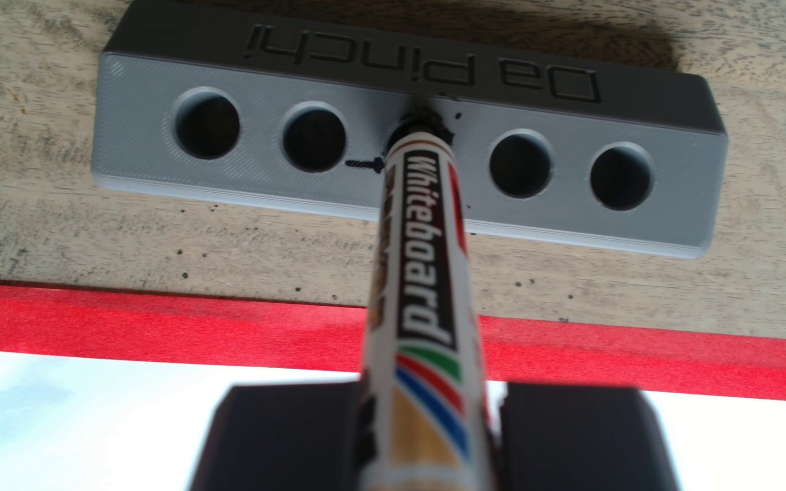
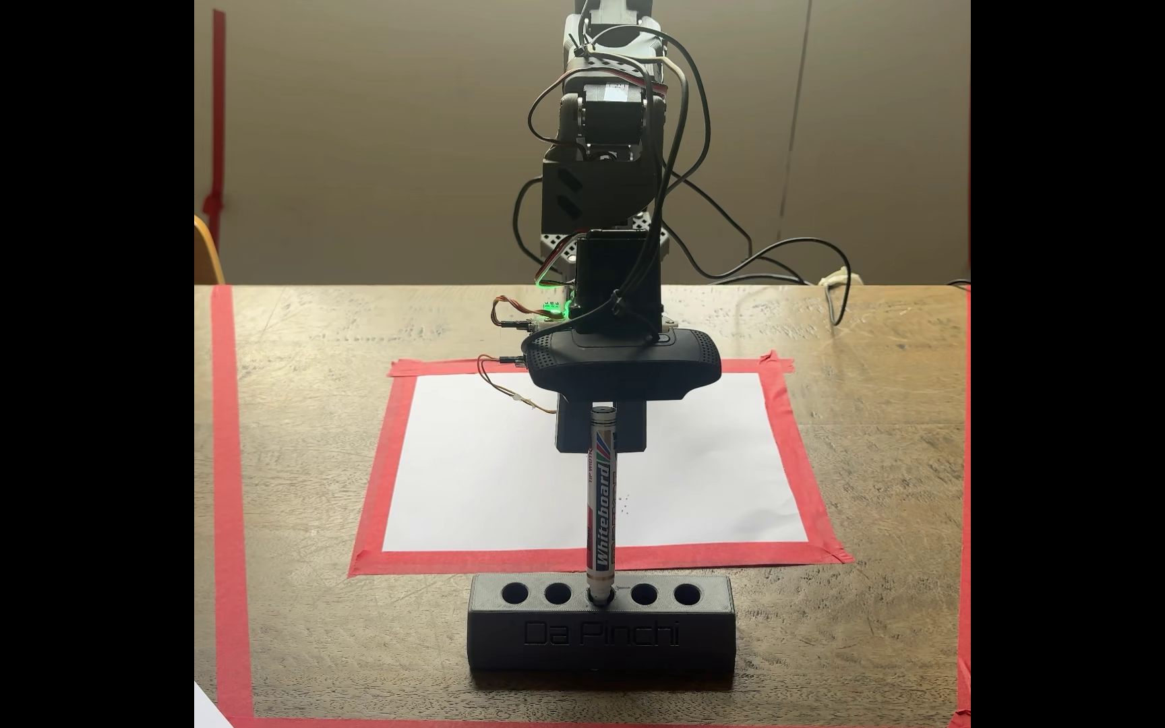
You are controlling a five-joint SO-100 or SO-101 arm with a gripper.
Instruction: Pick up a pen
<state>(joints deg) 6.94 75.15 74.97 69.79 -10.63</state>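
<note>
The pen (image 1: 422,264) is seen standing nearly upright, its tip seated in the middle hole of the grey five-hole holder (image 1: 665,222) on the counter (image 2: 867,630). In the wrist view, the gripper (image 1: 429,439) is placed around the pen's upper barrel, a dark finger close on each side; whether the fingers are clenched on it or merely beside it cannot be told. The approach is judged done. Left to do: a confirmed grasp and the lift clear of the holder.
</note>
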